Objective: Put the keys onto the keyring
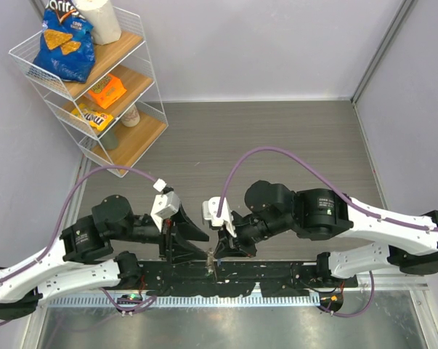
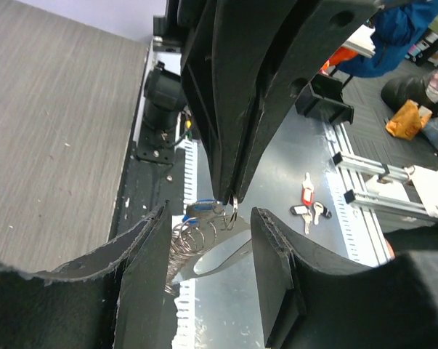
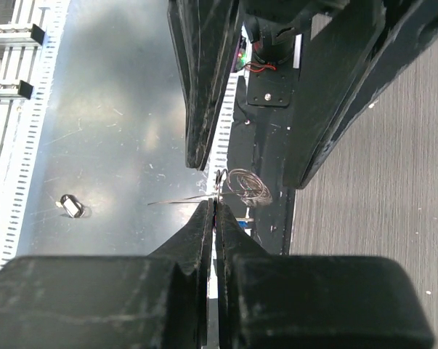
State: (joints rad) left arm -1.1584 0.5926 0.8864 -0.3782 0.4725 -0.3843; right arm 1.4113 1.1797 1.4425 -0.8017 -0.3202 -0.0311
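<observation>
The keyring [image 2: 189,243], a floppy coil of thin silver wire, hangs between the two grippers over the metal sheet at the near table edge [image 1: 210,263]. My right gripper [image 3: 215,205] is shut on a small loop at the coil's end; the coil [image 3: 249,185] spreads just beyond its tips. My left gripper [image 2: 210,218] is open, its fingers either side of the coil, which leans on the left finger [image 2: 149,247]. The blue-headed key [image 2: 201,210] sits at the coil's top. The green-headed key is not in view.
Several spare keys with red and black tags [image 2: 309,206] lie on the metal sheet [image 2: 277,167] beside aluminium rails [image 2: 364,196]. A small tag [image 3: 72,206] lies on the sheet. A wire shelf with snacks [image 1: 95,80] stands far left.
</observation>
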